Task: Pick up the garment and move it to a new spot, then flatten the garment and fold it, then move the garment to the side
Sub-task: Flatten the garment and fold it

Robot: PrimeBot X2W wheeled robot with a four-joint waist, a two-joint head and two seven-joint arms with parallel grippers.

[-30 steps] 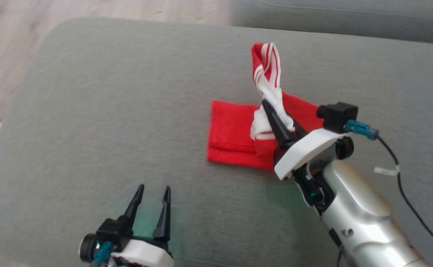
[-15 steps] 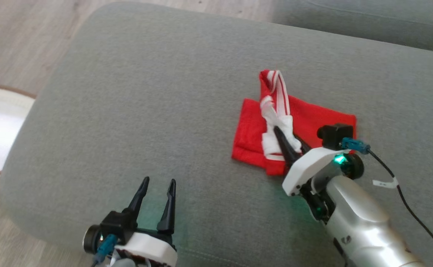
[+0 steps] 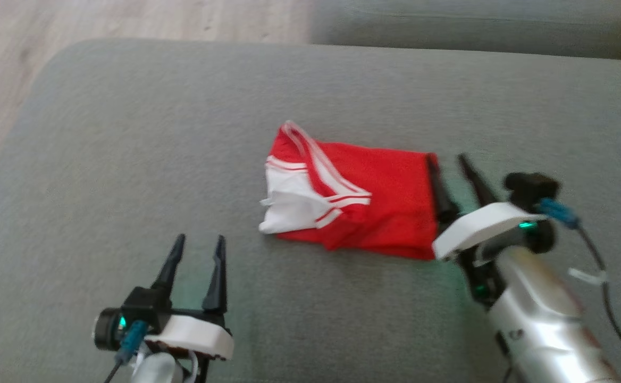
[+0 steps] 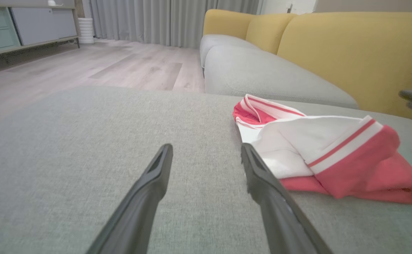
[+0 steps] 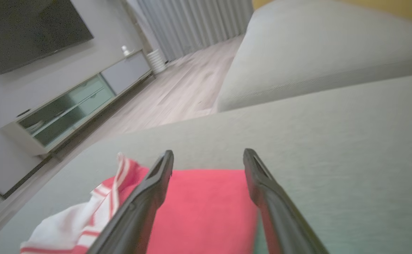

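The garment [image 3: 363,207] is red with white panels and red-and-white stripes. It lies loosely folded on the grey cushion [image 3: 129,133], its white part at its left end. My right gripper [image 3: 449,159] stands open at the garment's right edge, holding nothing. In the right wrist view the garment [image 5: 199,208] spreads under and between the right gripper [image 5: 207,155] and its fingers. My left gripper [image 3: 199,242] is open at the lower left, apart from the cloth. The left wrist view shows the left gripper [image 4: 206,150] open over bare cushion, with the garment [image 4: 333,155] just to its right.
The cushion's rounded edge drops to a wooden floor [image 3: 129,21] at the far left. A second grey cushion [image 3: 475,26] lies behind, with yellow backrests [image 4: 350,53]. A low cabinet [image 5: 75,106] stands across the room. A cable [image 3: 603,298] hangs from my right wrist.
My right gripper has let go of the striped part, opened, and drawn back to the garment's right edge. The cloth has dropped flat. The head camera has shifted; the left gripper stays open.
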